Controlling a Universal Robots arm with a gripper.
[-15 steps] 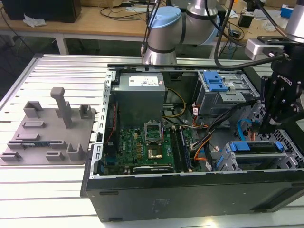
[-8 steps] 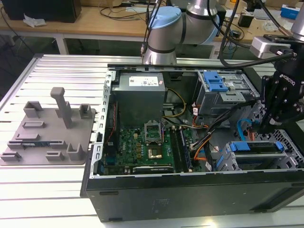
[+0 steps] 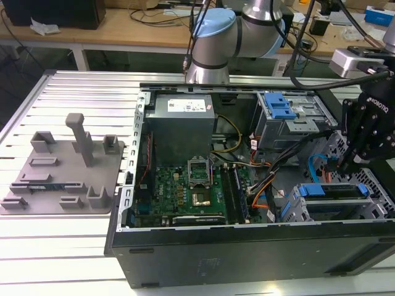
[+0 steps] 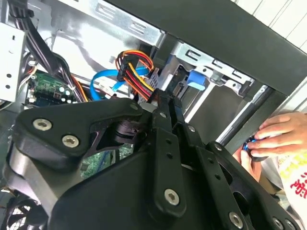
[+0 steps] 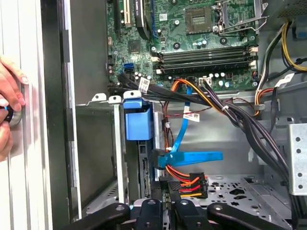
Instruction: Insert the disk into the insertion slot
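Where the computer case (image 3: 247,250) opens at the exterior view's near right, the disk (image 3: 336,191) sits in the insertion slot (image 3: 371,208), blue carrier ends showing. The gripper (image 3: 345,161) hangs just above its far side, fingers drawn together, near a blue cable (image 3: 315,168).

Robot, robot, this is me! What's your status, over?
End effector low inside the case, right above the disk. Disk looks seated in the insertion slot. Cables crowd close; a hand rests outside the case.
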